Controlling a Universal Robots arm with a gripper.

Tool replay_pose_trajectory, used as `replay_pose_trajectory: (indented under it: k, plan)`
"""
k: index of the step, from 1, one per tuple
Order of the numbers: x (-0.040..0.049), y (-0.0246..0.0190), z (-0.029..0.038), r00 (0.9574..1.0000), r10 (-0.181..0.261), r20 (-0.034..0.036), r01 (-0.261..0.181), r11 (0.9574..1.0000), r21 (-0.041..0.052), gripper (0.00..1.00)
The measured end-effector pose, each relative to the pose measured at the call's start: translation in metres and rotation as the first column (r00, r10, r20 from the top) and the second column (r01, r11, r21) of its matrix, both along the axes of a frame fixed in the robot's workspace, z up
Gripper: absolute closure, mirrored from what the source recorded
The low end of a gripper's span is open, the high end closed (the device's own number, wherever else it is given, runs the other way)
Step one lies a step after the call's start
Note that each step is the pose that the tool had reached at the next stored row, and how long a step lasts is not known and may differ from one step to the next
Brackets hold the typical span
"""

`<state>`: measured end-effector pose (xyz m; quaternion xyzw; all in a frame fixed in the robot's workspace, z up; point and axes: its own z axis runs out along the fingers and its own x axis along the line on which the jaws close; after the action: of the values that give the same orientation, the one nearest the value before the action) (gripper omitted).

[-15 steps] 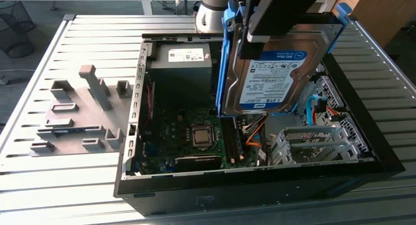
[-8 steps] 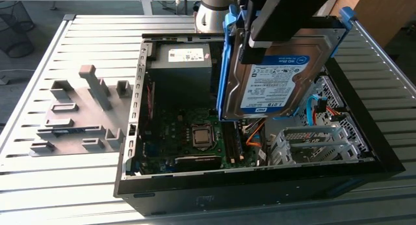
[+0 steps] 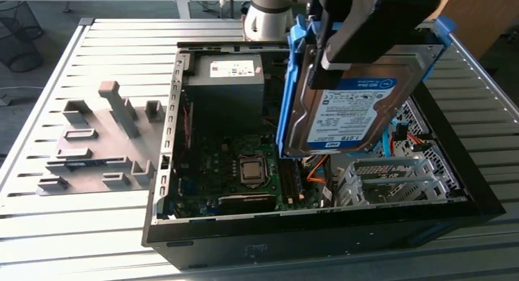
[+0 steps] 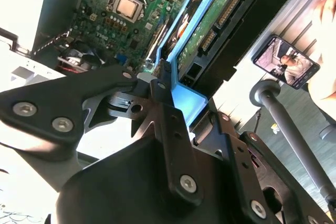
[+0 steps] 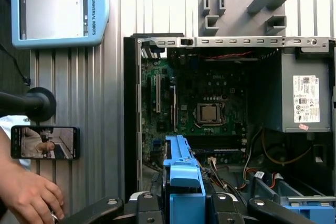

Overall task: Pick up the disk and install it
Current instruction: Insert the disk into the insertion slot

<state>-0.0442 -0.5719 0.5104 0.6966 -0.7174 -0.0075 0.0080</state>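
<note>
Pincer [image 3: 336,62] clamped on the disk [image 3: 349,120] holds it on edge, upper right of the exterior view, long axis slanting down toward the drive cage [image 3: 389,177] just below.

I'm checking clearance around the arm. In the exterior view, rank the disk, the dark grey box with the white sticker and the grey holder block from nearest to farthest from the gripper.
1. The disk: clamped in the gripper, above the open case.
2. The dark grey box: inside the case, toward the exterior view's left.
3. The grey holder block: on the table, further to that left.
</note>
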Motion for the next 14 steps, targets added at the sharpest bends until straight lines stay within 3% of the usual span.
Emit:
replay_pose_trajectory:
  k: [4, 10, 14]
  plan:
    - [0.0125, -0.0007, -0.0025, 1.0, 0.0, -0.0005, 0.0, 1.0, 0.0016, 0.63]
    - [0.0376, -0.0007, -0.0062, 1.0, 0.0, -0.0024, 0.0, 0.9998, 0.0184, 0.63]
    - [0.0509, -0.0007, -0.0091, 1.0, 0.0, -0.0026, 0.0, 0.9998, 0.0204, 0.63]
